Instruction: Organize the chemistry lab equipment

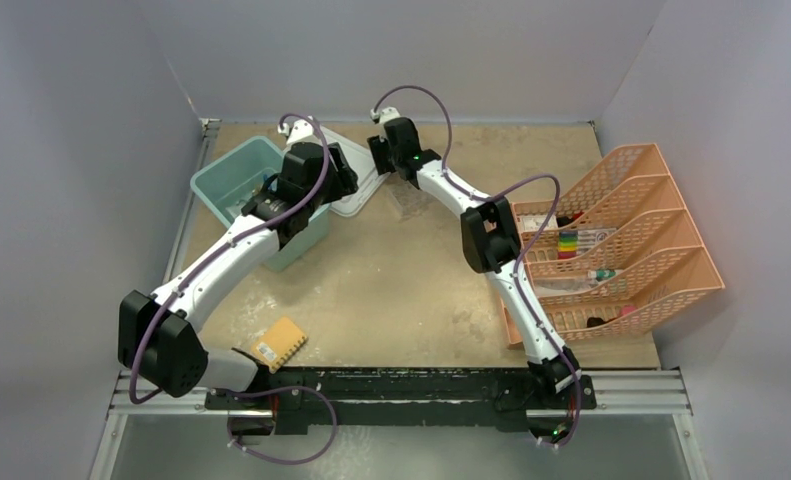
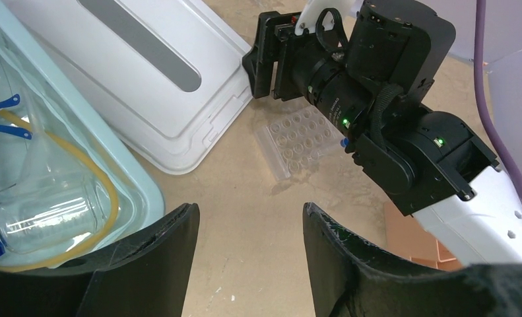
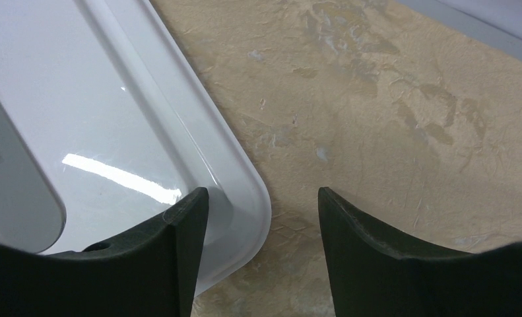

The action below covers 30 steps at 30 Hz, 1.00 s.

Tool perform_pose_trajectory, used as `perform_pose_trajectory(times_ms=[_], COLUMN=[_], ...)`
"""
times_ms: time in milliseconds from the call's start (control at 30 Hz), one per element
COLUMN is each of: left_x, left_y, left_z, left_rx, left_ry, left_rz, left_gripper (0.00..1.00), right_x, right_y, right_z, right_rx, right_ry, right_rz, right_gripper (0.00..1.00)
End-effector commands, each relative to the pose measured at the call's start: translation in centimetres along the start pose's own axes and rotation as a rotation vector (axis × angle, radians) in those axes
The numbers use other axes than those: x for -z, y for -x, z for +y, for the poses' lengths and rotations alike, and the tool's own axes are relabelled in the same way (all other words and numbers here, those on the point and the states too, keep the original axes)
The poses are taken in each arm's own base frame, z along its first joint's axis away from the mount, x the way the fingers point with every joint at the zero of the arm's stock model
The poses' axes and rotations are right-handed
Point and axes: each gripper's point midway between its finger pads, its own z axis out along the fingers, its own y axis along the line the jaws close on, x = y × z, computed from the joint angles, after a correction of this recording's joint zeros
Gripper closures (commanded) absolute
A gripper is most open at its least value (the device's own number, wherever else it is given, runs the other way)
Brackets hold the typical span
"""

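A clear tube rack [image 2: 297, 139] lies flat on the table beside a white lid [image 2: 146, 72]; it also shows in the top view [image 1: 408, 197]. A teal bin [image 2: 136, 181] holds tan rubber tubing [image 2: 111, 198], blue-rimmed safety glasses [image 2: 0, 125] and a clear jar [image 2: 53, 218]. My left gripper [image 2: 250, 218] is open and empty, above bare table just right of the bin [image 1: 233, 180]. My right gripper [image 3: 263, 198] is open and empty, its jaws either side of the lid's corner [image 3: 245, 198], left of the rack.
A peach organiser [image 1: 671, 290] with several small items stands at the right edge. A yellow-orange spiral notebook [image 1: 277, 343] lies near the front left. My right arm's wrist [image 2: 377, 86] hangs close over the rack. Grey walls enclose the table.
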Motion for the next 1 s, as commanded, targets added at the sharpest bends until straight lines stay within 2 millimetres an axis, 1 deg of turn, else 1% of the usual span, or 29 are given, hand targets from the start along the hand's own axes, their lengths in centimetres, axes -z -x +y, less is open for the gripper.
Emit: perform_pose_trajectory(times_ms=[0,133,367,433,633,733,967], left_x=[0.3,0.5,0.9,0.9,1.2,1.4,1.7], left_y=[1.9,2.0,1.7,1.7,1.3,1.3,1.3], left_z=[-1.2,-1.2,-0.8,-0.9,-0.9,-1.0,-1.1], left_rx=[0.026,0.029,0.052,0.056,0.066,0.068,0.075], left_ry=[-0.037,-0.041,-0.05,-0.057,-0.078,-0.085,-0.105], left_rz=[-0.04,-0.045,-0.055,-0.057,-0.054,-0.057,-0.065], left_gripper=[0.42,0.43,0.43,0.43,0.43,0.43,0.43], right_x=[0.6,1.8,4.1,4.7,6.6,7.6,9.7], right_y=[0.2,-0.7,-4.4,-5.1,-6.2,-7.2,-8.6], right_z=[0.2,0.4,0.5,0.5,0.1,0.0,0.6], right_rx=[0.052,0.056,0.057,0.053,0.058,0.063,0.06], right_ry=[0.016,0.034,0.054,0.054,0.05,0.054,0.108], right_rz=[0.019,0.077,0.235,0.269,0.329,0.367,0.425], right_gripper=[0.41,0.48,0.6,0.63,0.66,0.67,0.71])
